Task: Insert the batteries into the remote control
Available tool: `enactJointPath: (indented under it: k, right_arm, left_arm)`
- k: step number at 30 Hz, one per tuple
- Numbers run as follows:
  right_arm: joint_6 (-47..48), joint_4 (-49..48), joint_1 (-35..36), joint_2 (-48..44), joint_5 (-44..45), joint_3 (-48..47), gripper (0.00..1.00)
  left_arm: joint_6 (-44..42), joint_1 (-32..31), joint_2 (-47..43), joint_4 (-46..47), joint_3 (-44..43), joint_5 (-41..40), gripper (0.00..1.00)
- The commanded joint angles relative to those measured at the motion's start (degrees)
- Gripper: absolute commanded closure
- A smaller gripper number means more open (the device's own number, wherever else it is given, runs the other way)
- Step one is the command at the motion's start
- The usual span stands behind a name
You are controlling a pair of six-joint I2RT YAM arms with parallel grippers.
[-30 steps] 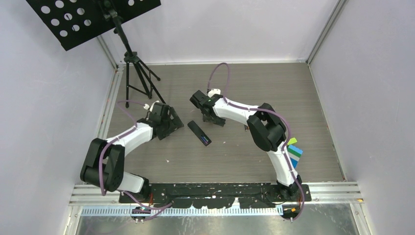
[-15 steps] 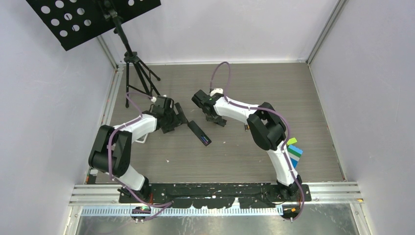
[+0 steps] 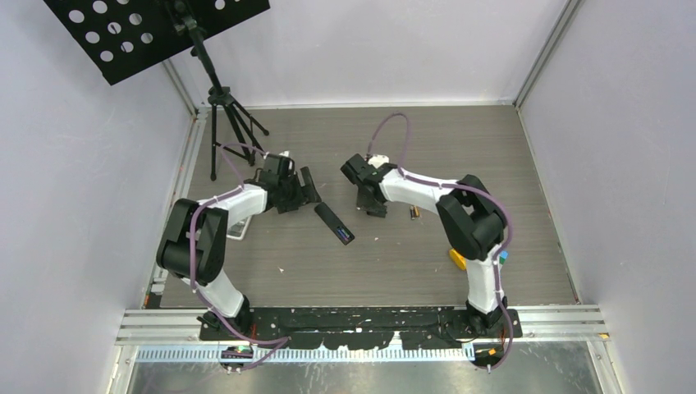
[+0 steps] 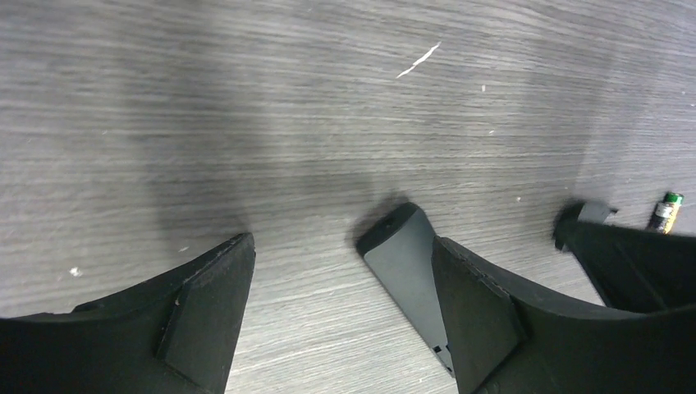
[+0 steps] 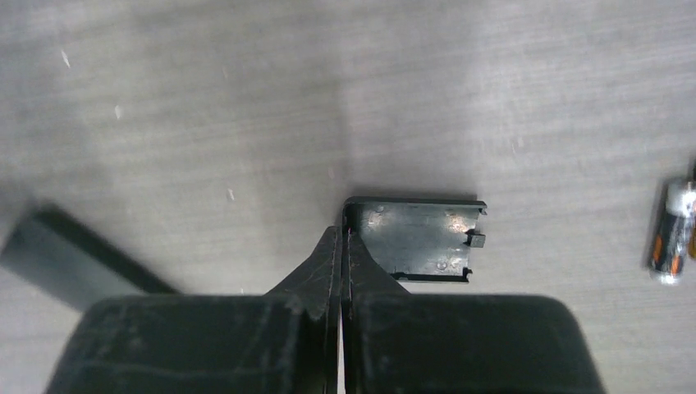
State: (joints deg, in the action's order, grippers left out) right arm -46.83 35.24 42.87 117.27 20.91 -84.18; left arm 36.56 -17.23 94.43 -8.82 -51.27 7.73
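Left claw [image 4: 343, 242] is spread wide, low over the tabletop [image 4: 246, 98]. The end of the remote [image 4: 404, 267] sits between its fingers [image 4: 205, 320], but tight beside the right-hand one, not centred. Right claw [image 5: 341, 234] is pressed together and holding the battery cover [image 5: 414, 238] by its edge. Batteries [image 3: 414, 212] lie loose on the tabletop near the right claw, well apart from the remote. None loaded yet

Risks as I see them:
- left claw closes off-centre → one finger hits first, and the remote yaws or skids instead of getting clamped
- can't tell from the wrist view whether the open bay faces up; if it doesn't, insertion fails
- right claw must open before picking a cell; the cells are round, so a glancing finger rolls them away
- cover is held in the right claw tips with the cells off to one side; a sweep toward them would carry it along
- both claws work close around the remote, so a collision is likely enough to watch
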Motion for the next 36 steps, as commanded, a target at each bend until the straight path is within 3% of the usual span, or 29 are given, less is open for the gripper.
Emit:
enactJointPath:
  k: [1,5,11,15,24,33,36]
  right_arm:
    - [1.04,-8.0,0.02,-11.66,-8.41,7.77,1.0]
    - [1.98,-14.76,0.02,-20.14,-14.25,15.23,1.0]
    - [-1.0,-22.82,-0.2,-29.64,-21.21,23.1,1.0]
    - [-4.89,-26.42,-0.57,-33.21,-24.54,26.43,1.0]
    - [-8.67,-28.95,-1.36,-37.29,-26.92,28.92,1.0]
    - [-14.76,-37.37,-3.13,-40.72,-32.66,31.01,1.0]
    - [-17.36,-40.79,-4.22,-42.08,-35.59,31.76,1.0]
  left_arm:
    - [-4.16,0.32,2.38,3.42,-2.37,4.95,0.19]
    - [-3.26,0.29,3.97,7.86,-1.82,10.05,0.22]
    - [0.1,0.27,5.8,10.18,-0.78,13.35,0.45]
    - [3.48,0.27,6.1,10.78,1.46,14.55,0.55]
    - [6.99,0.1,0.67,12.5,10.45,15.44,0.55]
    - [8.62,0.01,-5.95,13.25,14.33,17.56,0.52]
    - [7.76,0.01,-9.62,12.19,13.99,16.9,0.43]
